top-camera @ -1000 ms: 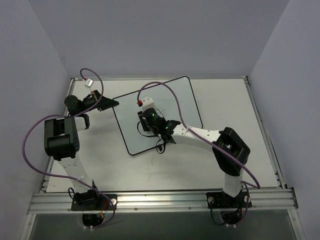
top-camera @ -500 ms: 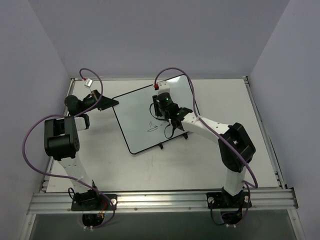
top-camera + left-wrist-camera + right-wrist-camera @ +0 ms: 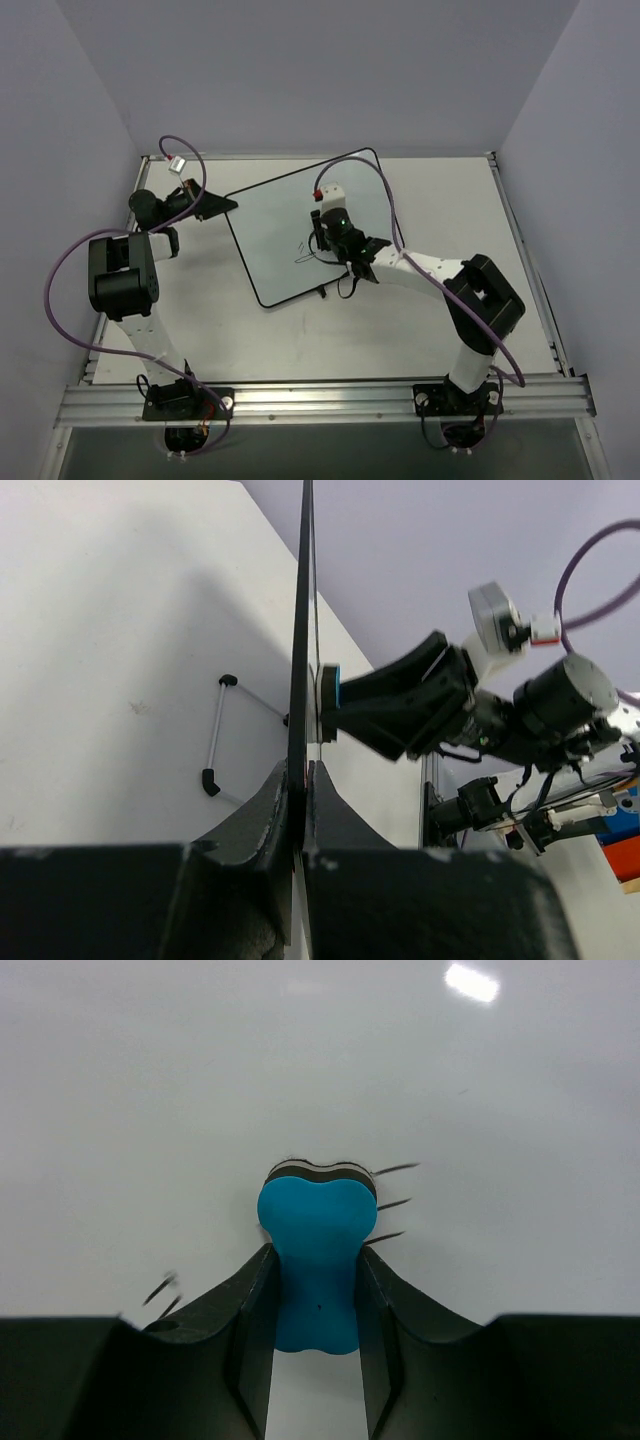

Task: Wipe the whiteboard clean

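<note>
- The large flat white rectangular whiteboard with a thin black rounded-corner frame [image 3: 268, 235] lay askew near the middle of the pale grey desk [image 3: 450, 205]. One corner pointed toward the left arm.
- The left gripper [image 3: 222, 206] was clenched on that corner. The left wrist view showed the board's edge pinched between the two black fingers [image 3: 268, 805], evidently to steady the board.
- The right gripper [image 3: 318, 232] was clamped on a small blue waisted eraser block [image 3: 316, 1225]. The eraser's dark felt face was pressed flat against the board surface (the left wrist view, edge-on, showed the same contact).
- A few short thin black pen strokes [image 3: 392, 1200] showed just right of the eraser, and two fainter ticks [image 3: 160, 1288] lay toward the lower left.
- In the overhead view a small black scribble [image 3: 305, 253] sat just beside the right gripper, on the side toward the board's near edge. This was probably the same set of marks.
- The rest of the visible board surface appeared clean, with no writing seen on the far or left portions.
- Assessment: wiping was in hand and the task was well advanced but not finished.
- Outstanding: the strokes beside the eraser needed a further pass. The patch hidden under the right gripper and its arm could not be certified clean.
</note>
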Controlling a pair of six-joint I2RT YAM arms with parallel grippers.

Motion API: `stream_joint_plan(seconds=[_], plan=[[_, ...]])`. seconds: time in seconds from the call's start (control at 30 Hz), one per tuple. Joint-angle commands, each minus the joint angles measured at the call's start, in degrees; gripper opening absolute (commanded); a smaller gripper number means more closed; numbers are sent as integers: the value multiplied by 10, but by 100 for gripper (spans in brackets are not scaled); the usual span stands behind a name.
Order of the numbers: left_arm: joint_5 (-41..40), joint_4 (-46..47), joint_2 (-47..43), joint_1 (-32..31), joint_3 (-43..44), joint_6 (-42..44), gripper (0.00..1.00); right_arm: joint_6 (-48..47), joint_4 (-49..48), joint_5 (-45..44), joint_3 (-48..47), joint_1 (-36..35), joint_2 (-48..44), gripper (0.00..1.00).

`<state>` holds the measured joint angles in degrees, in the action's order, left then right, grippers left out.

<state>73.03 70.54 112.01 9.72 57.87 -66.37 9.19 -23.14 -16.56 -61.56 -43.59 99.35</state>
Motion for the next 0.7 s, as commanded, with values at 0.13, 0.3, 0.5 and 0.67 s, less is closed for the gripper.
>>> stream_joint_plan(seconds=[0.13, 0.3, 0.5, 0.67], plan=[[21, 98, -35, -9, 9, 46, 2, 3, -102, 11, 87, -97, -8, 0], [22, 99, -37, -10, 9, 45, 2, -4, -138, 5, 101, -132, 1, 0], [23, 99, -37, -13, 8, 45, 2, -13, -132, -28, 115, -82, -15, 0], [25, 99, -37, -15, 8, 45, 2, -22, -151, -46, 138, -9, -39, 0]])
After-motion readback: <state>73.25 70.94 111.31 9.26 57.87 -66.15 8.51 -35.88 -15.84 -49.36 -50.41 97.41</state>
